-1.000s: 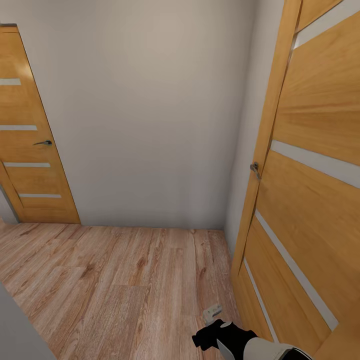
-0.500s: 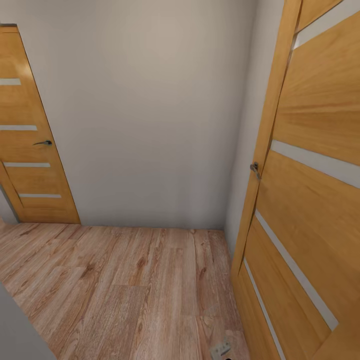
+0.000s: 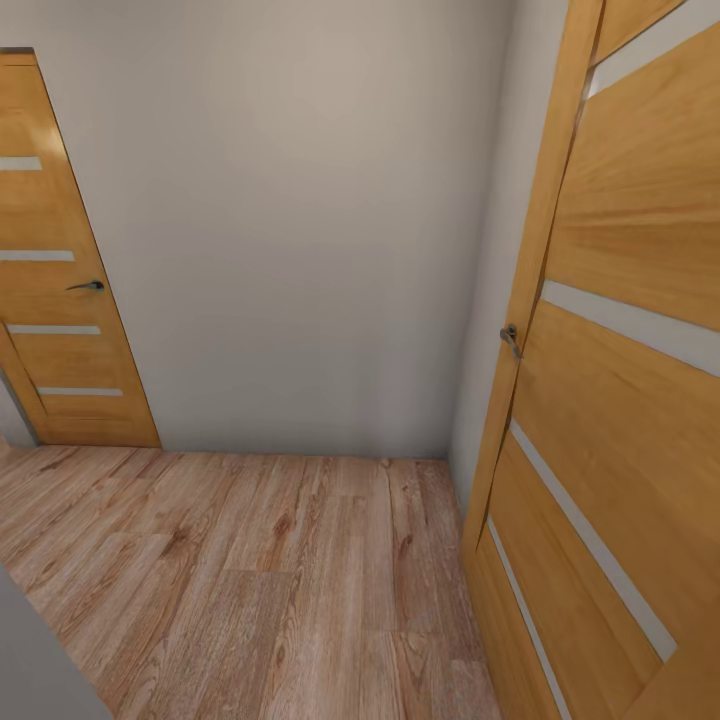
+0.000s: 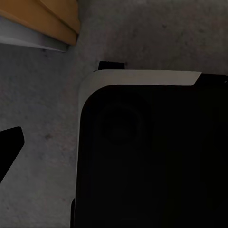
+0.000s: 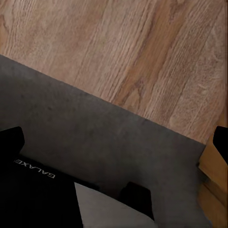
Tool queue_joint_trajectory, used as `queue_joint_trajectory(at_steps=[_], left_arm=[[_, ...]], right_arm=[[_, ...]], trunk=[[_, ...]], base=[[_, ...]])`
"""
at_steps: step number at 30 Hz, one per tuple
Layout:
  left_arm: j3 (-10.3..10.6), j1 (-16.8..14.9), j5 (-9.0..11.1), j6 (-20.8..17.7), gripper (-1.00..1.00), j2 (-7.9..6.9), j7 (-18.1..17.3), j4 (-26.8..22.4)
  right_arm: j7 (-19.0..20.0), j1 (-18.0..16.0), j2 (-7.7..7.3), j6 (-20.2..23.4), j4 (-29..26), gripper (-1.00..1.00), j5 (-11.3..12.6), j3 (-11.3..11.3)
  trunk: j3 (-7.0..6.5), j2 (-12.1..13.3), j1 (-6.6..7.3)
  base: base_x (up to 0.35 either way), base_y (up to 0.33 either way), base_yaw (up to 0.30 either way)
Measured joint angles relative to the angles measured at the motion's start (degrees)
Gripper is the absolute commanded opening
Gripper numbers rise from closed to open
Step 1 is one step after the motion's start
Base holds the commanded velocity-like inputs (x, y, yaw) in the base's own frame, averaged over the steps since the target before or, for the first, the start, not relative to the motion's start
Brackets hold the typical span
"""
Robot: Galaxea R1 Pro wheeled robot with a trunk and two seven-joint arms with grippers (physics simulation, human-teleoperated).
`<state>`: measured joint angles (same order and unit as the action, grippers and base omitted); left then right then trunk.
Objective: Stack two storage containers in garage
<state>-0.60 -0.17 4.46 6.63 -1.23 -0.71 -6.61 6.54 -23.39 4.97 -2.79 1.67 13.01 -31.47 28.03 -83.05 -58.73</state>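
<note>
Light wood planks (image 3: 250, 580) cover the ground before us in the head view, running up to a plain pale wall (image 3: 300, 230) at twelve o'clock. A honey-coloured door (image 3: 55, 300) with pale horizontal strips and a dark lever handle (image 3: 88, 286) stands at nine o'clock. A second door of the same make (image 3: 620, 420) stands close at three o'clock, its handle (image 3: 511, 338) near the wall corner.

In our left wrist view, the robot's dark, white-edged body (image 4: 147, 152) sits over rough dark grey floor (image 4: 42, 95). In our right wrist view, that grey floor (image 5: 95, 137) meets the planks (image 5: 142, 52) along a straight seam. We cannot tell how far either end effector is open, or whether it has hold of anything. We cannot tell where the storage containers are.
</note>
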Motion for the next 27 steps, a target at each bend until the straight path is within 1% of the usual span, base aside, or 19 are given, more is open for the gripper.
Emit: queue_joint_trajectory(at_steps=[1, 2, 4, 6, 8, 11, 16, 22, 23, 24, 25, 27], left_arm=[[0.0, -0.01, 0.0, 0.0, 1.0, 0.0, -0.01, -0.01], [0.0, -0.01, 0.0, 0.0, 1.0, 0.0, -0.01, 0.0], [0.0, 0.0, -0.04, 0.0, 1.0, 0.0, -0.01, -0.01], [0.04, 0.01, -0.07, 0.0, 1.0, 0.0, -0.01, 0.0], [0.07, -0.02, -0.08, -0.02, 1.0, 0.0, -0.01, -0.01], [0.06, 0.0, -0.08, -0.06, 1.0, 0.0, -0.01, 0.0], [0.0, -0.02, -0.08, -0.15, 1.0, -0.02, 0.05, -0.01], [0.0, 0.0, -0.08, -0.1, 1.0, 0.0, 0.07, 0.0], [0.02, -0.01, -0.12, -0.1, 1.0, 0.0, 0.07, 0.0], [0.0, 0.0, -0.14, -0.06, 1.0, 0.0, 0.12, 0.0], [0.02, 0.0, -0.15, -0.06, 1.0, -0.01, 0.13, 0.0], [0.01, -0.01, -0.15, -0.05, 1.0, -0.01, 0.14, 0.0]], right_arm=[[-0.01, 0.42, -0.88, -0.21, 0.0, 1.0, 0.08, 0.02], [-0.01, 0.58, -1.11, -0.25, 0.0, 1.0, 0.08, 0.02], [-0.02, 2.44, -2.41, -1.17, -0.01, 1.0, 0.17, -0.01], [-0.03, 4.25, -3.03, -2.25, 0.01, 1.0, 0.17, 0.0], [-0.03, 5.87, -4.23, -2.76, 0.0, 1.0, 0.32, 0.02], [-0.03, 6.28, -4.6, -2.79, 0.04, 1.0, 0.51, 0.06], [-0.09, 8.97, -5.39, -2.87, 0.05, 1.0, 0.61, 0.05], [-0.15, 11.22, -5.55, -2.92, 0.08, 1.0, 0.85, 0.1], [-0.17, 11.74, -5.57, -2.92, 0.08, 1.0, 1.34, 0.12], [-0.15, 12.46, -5.64, -2.93, 0.08, 1.0, 2.61, 0.13], [-0.14, 12.88, -5.66, -2.93, 0.08, 1.0, 3.27, 0.14], [-0.12, 13.4, -5.67, -2.93, 0.08, 1.0, 3.86, 0.15]], trunk=[[0.0, 0.0, 0.0], [0.0, 0.0, 0.0], [0.01, 0.0, 0.0], [0.01, 0.0, 0.0], [0.0, 0.0, 0.0], [0.0, 0.0, 0.0], [0.0, 0.0, 0.0], [0.0, 0.0, 0.0], [0.0, 0.0, 0.0], [0.0, 0.0, 0.0], [0.0, 0.0, 0.0], [0.0, 0.0, 0.0]], base=[[0.0, 0.0, 0.0], [0.0, 0.0, 0.0], [0.0, 0.0, 0.0], [0.0, 0.0, 0.0], [0.0, 0.0, 0.0], [0.0, 0.0, 0.0], [0.0, 0.0, 0.0], [0.0, 0.0, 0.0], [0.0, 0.0, 0.0], [0.0, 0.0, 0.0], [0.0, 0.0, 0.0], [0.0, 0.0, 0.0]])
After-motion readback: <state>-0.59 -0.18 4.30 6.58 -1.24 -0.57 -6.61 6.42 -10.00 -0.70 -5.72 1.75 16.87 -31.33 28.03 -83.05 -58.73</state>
